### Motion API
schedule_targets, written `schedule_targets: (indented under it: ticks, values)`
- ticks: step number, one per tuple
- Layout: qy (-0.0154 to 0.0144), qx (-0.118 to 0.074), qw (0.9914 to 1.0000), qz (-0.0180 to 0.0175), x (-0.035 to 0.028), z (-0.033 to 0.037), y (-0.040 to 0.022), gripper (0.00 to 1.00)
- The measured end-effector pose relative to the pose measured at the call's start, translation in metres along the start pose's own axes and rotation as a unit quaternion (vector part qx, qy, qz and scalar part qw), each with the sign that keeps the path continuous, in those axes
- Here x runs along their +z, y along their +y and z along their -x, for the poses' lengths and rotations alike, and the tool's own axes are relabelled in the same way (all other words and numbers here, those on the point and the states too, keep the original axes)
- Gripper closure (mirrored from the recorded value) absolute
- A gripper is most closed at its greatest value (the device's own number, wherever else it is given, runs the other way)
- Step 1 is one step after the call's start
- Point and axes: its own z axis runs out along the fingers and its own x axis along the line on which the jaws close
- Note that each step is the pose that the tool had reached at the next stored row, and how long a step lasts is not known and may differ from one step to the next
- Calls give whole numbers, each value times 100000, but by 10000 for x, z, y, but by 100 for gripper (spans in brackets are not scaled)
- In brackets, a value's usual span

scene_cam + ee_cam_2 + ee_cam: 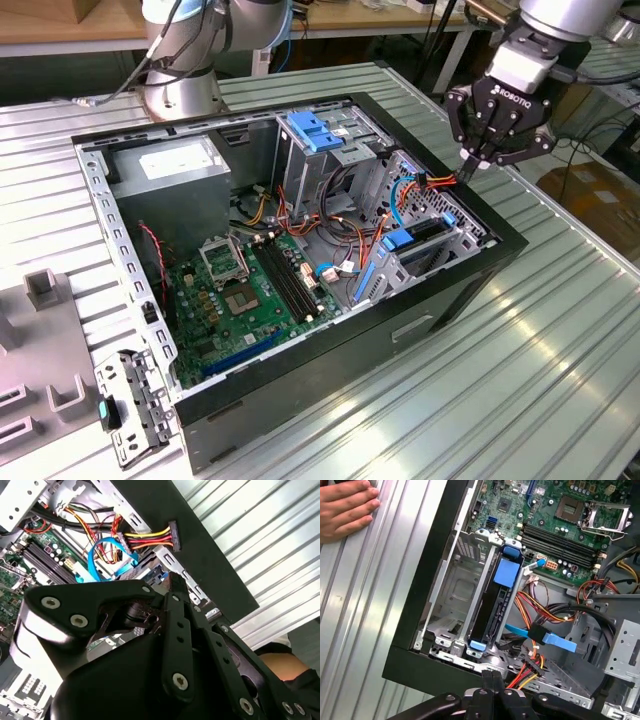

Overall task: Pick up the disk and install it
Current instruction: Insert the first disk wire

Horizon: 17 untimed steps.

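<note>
Case (330,350) lies open on its side on the table (560,330), so its inside can be reached from above. Claw (469,163) hangs over the corner with the drive bay (451,587), fingers pressed together and holding nothing. Disk (489,612) stands on edge in the bay, blue tab at its end. It looks seated, and the slot beside it is bare. Blue data cable (546,639) and power plug (173,535) hang loose nearby, seemingly unconnected. A hand (345,507) rests on the table outside the case.

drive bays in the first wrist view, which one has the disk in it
The bay nearer the motherboard: the disk stands on edge in it, blue tab showing. The other bay, against the case's black wall, is bare metal.
</note>
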Motion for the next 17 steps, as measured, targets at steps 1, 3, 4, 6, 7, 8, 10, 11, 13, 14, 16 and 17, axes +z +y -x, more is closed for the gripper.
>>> schedule_targets:
  ticks: [1,3,4,6,7,8,10,11,13,14,16,17]
  values:
    - [2,-408,99999,-9,-1,15,-16,89]
    - [-9,-1415,99990,-35,-1,48,-52,76]
    - [-8,-1610,99987,-39,-1,56,-62,76]
    - [-15,-2099,99978,-51,-1,77,-87,76]
    - [-17,-2375,99972,-57,-2,89,-102,76]
    - [-23,-2565,99967,-64,-1,95,-113,76]
    - [-24,-3201,99949,-78,-1,109,-151,69]
    - [-33,-4643,99892,-111,1,111,-170,63]
    - [-69,-7926,99685,-194,8,112,-172,63]
    - [-77,-9723,99526,-237,14,112,-172,63]
    - [-98,-12096,99265,-295,24,112,-171,63]
    - [-109,-13020,99148,-320,28,112,-171,63]
